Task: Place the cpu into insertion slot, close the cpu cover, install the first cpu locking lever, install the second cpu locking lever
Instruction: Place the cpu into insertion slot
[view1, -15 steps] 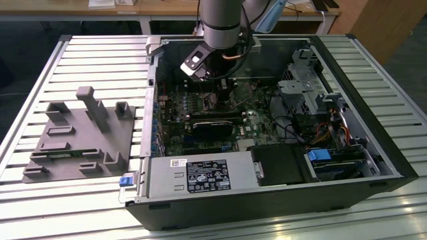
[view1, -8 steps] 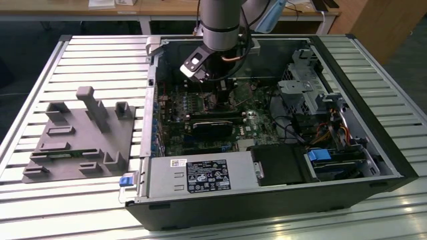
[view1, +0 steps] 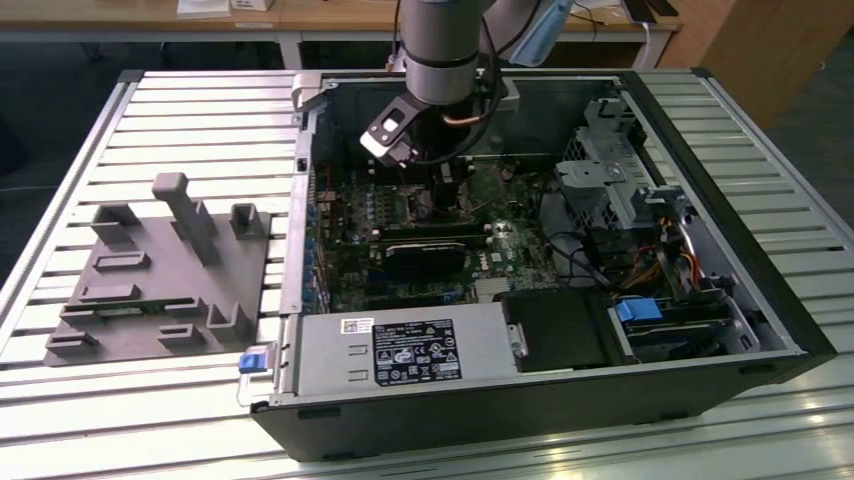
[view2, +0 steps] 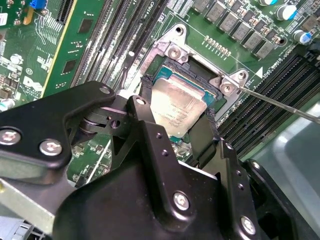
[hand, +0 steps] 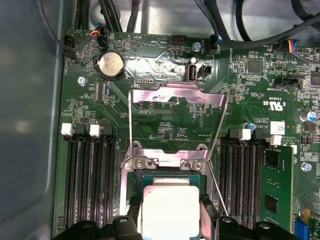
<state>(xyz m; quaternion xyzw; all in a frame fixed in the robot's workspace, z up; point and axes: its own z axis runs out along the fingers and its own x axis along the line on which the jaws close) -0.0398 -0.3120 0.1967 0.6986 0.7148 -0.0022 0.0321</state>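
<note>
while gripper (view2: 178, 100) clamps cpu (view2: 176, 109), fingers (view2: 204, 136) hide insertion slot (view2: 167, 60) sides

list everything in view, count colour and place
computer case: one, black, open on slatted table
fixture tray: one, grey, on table, exterior view's left
power supply: one, silver, inside case
motherboard: one, green, inside case
insertion slot: one, dark, silvery rim, on motherboard
cpu cover: one, silvery, swung open by slot
coin cell: one, silver, on motherboard
memory modules: two, green, one upright on motherboard, one in fixture tray
cpu: one, silver-tan, at slot between jaws
arm: one, grey, reaching into case
gripper: one, black, jaws closed on cpu
</note>
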